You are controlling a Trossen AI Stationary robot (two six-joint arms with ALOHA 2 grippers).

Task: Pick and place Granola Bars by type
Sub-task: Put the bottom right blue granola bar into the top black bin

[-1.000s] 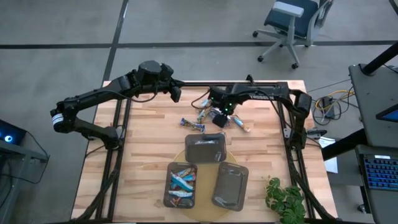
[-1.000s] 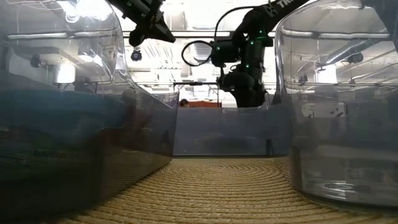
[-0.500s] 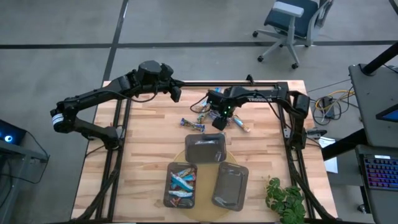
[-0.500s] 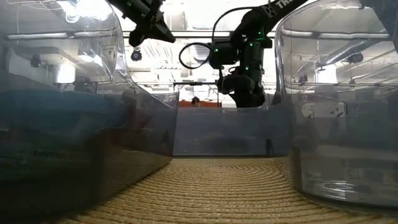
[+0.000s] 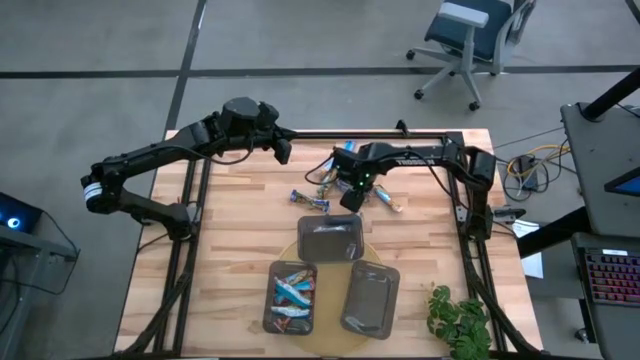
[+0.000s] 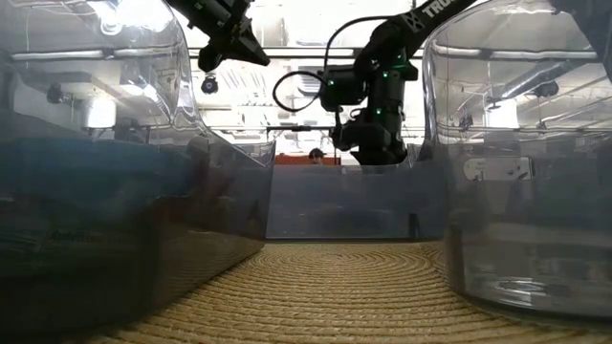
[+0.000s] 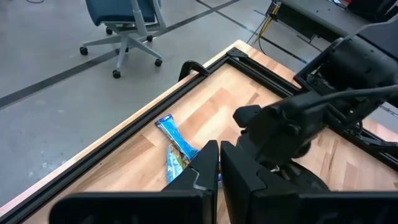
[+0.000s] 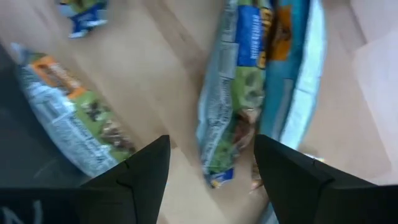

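Note:
Loose granola bars lie flat on the far middle of the table: a blue one [image 5: 310, 200], a cluster [image 5: 328, 182] and one more [image 5: 386, 199]. My right gripper [image 5: 349, 194] hangs open over the cluster, pointing down. In its wrist view a green-and-blue bar [image 8: 239, 93] and a blue bar [image 8: 292, 68] lie between and beyond the spread fingers [image 8: 144, 177], and another bar [image 8: 68, 118] lies to one side. My left gripper [image 5: 284, 152] is shut and raised over the far left part of the table; its wrist view [image 7: 218, 163] looks down on two blue bars [image 7: 175, 138].
Three dark grey trays sit on a round woven mat [image 5: 300, 252] near the table's middle: an empty one [image 5: 332, 238], one holding several bars [image 5: 291, 296], and another empty one [image 5: 370, 298]. A plant [image 5: 458, 320] stands at the near right corner. A black frame [image 5: 400, 135] edges the table.
My right arm has shifted a little toward the table's near edge above the loose bars, its wrist turning slightly. The bars have stayed where they were.

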